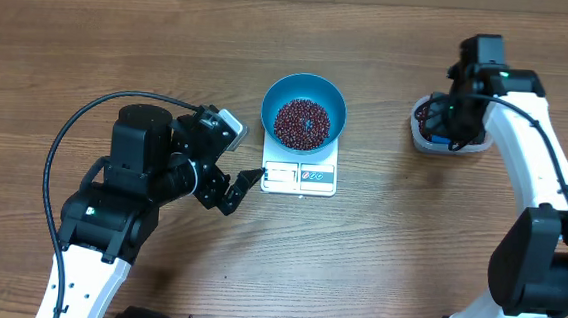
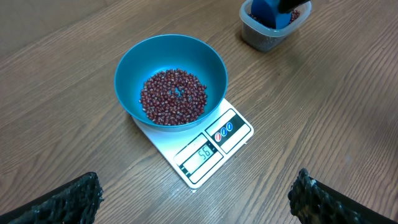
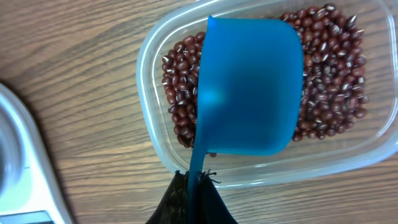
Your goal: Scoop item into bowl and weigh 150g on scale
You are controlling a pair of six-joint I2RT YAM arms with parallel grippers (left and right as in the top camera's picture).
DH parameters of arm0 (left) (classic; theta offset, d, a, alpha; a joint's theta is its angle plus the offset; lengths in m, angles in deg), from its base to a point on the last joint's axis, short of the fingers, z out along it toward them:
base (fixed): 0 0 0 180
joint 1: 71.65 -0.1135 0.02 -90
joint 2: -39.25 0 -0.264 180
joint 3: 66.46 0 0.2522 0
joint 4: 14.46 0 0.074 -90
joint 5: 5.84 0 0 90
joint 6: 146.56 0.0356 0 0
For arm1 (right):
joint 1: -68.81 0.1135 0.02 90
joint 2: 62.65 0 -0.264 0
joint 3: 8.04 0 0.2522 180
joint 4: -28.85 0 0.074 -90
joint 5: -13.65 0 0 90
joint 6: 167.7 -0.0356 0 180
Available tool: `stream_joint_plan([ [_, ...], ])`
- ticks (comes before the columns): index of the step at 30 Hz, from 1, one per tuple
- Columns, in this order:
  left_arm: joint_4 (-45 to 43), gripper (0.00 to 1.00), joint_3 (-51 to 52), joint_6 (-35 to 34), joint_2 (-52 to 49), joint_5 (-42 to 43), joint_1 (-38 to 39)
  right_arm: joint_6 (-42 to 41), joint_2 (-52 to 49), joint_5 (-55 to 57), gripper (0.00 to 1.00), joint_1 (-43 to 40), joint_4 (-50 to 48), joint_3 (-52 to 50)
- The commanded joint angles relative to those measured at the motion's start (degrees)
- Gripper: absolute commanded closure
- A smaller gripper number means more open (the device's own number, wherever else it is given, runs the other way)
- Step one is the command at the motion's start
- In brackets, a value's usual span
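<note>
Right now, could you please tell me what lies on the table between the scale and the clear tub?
Nothing: between the scale and the clear tub, only bare table shows in the overhead view.

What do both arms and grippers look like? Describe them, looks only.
The left arm and right arm have white links and black rounded joint housings. A thin black cable loops beside the left one; a small green light shows on the right. The left gripper and right gripper are black; the left's fingers look rough-textured.
</note>
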Motion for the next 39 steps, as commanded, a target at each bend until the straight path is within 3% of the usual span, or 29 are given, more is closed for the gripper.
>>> stream_joint_plan([
  [1,-0.2,0.0,-1.5,1.3,-0.2,0.9,-0.3,1.6,-0.4,-9.7,0.96,-3.7,-1.1,-0.4],
  [13,-0.2,0.0,-1.5,1.3,-0.2,0.9,-0.3,1.9,-0.4,-23.2,0.96,-12.4,-0.4,-0.4],
  [25,-0.2,0.0,-1.5,1.3,-0.2,0.9,-0.3,1.9,-0.4,-25.6,0.96,-18.3,-0.3,-0.4],
  [39,-0.2,0.0,-1.5,1.3,-0.2,0.9,-0.3,8.1,-0.4,-40.8,0.96,-26.3,0.3,-0.4],
])
